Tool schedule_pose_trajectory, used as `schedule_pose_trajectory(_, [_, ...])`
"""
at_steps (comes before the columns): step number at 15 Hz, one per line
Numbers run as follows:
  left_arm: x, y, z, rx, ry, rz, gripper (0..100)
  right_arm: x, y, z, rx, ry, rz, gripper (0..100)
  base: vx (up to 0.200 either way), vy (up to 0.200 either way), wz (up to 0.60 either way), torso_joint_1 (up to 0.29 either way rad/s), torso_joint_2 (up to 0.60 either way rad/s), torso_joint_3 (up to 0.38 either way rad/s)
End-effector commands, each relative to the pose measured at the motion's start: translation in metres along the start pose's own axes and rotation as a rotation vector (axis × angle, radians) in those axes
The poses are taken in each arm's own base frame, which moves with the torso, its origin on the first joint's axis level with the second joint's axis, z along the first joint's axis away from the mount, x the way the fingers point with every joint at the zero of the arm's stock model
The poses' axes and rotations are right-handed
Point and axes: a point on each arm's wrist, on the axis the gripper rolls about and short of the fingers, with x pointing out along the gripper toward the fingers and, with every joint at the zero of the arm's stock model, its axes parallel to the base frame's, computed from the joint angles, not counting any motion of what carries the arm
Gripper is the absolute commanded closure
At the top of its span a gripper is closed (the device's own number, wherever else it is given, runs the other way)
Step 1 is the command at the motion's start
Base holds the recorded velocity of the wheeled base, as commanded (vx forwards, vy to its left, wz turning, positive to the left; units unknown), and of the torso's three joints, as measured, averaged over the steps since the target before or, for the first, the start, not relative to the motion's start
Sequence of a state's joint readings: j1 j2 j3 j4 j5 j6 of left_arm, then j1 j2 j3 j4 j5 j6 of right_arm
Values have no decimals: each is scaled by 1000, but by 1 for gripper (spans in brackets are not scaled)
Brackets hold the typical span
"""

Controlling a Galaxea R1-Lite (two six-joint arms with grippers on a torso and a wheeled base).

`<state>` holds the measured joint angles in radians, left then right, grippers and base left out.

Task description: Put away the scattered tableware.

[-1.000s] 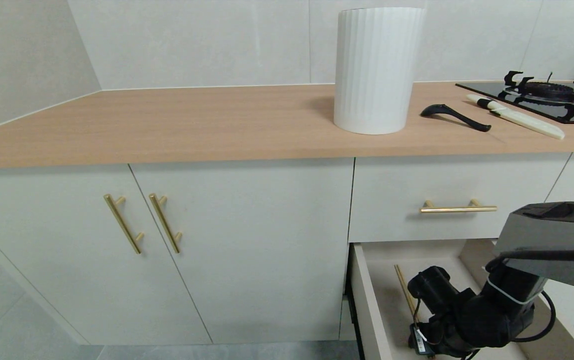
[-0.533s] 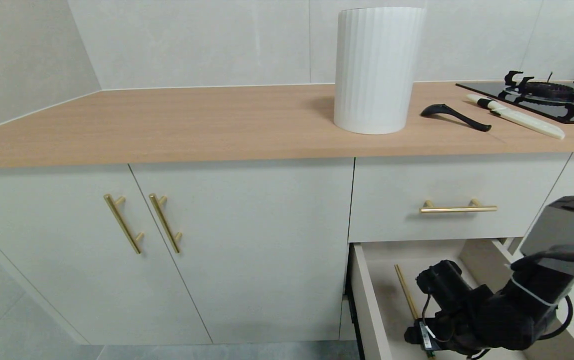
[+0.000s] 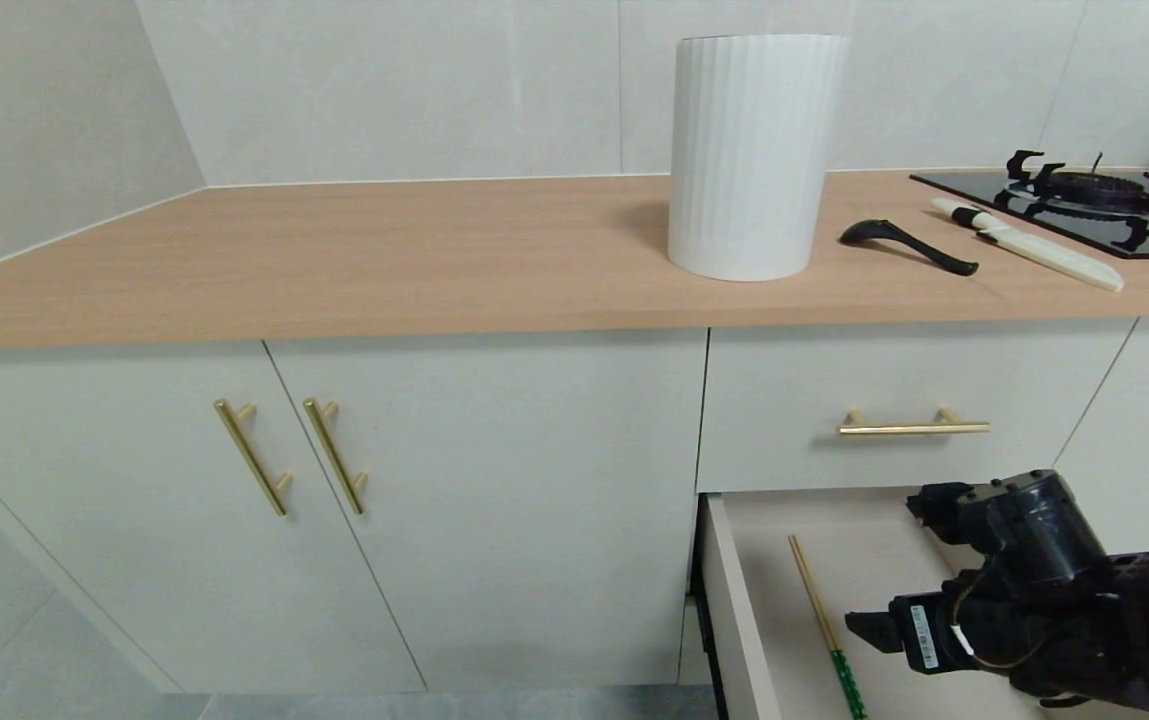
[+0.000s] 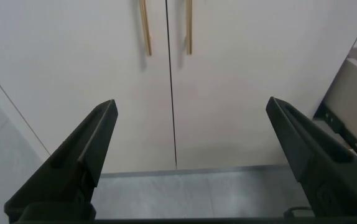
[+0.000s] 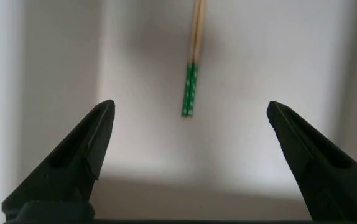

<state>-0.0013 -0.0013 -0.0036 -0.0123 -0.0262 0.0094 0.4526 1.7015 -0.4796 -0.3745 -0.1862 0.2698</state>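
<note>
I judge the job about a third done. One pair of chopsticks (image 3: 823, 622) lies flat on the floor of the open lower drawer (image 3: 734, 610), along its left side, green ends toward the near edge. Two pieces are not yet put away: a black spoon (image 3: 909, 245) and a white knife (image 3: 1029, 247) lie side by side on the counter (image 3: 384, 260), to the right of the white ribbed cylinder (image 3: 749, 155), with the knife's handle end reaching the edge of the hob (image 3: 1084, 192). Both will have to be fetched and brought down to the drawer, which will then need closing. My right pincer (image 5: 190, 111) hangs over the drawer, to the right of the chopsticks, jaws spread wide with nothing between them. From my wrist I look past the jaws at the chopsticks' green ends on the drawer floor, and I judge the fingers clear of them. My left pincer (image 4: 191, 109) is also spread wide and empty. It is held low in front of the cupboard doors (image 4: 228, 93), left of the drawer and touching nothing.
</note>
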Motion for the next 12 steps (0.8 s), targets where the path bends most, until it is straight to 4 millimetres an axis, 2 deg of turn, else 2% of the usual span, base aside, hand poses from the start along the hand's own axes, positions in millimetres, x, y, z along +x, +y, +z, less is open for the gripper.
schedule_pose_trajectory(1, [0, 0, 0, 0, 3, 0, 0, -18, -2, 4, 5, -65, 18, 0, 0, 0, 0, 12, -110, -320])
schedule_pose_trajectory(6, [0, 0, 0, 0, 3, 0, 0, -21, -2, 5, 3, -76, 22, 0, 0, 0, 0, 78, -484, -354])
schedule_pose_trajectory(12, [0, 0, 0, 0, 5, 0, 0, -21, -3, 5, 0, -77, 20, 0, 0, 0, 0, 142, -469, -329])
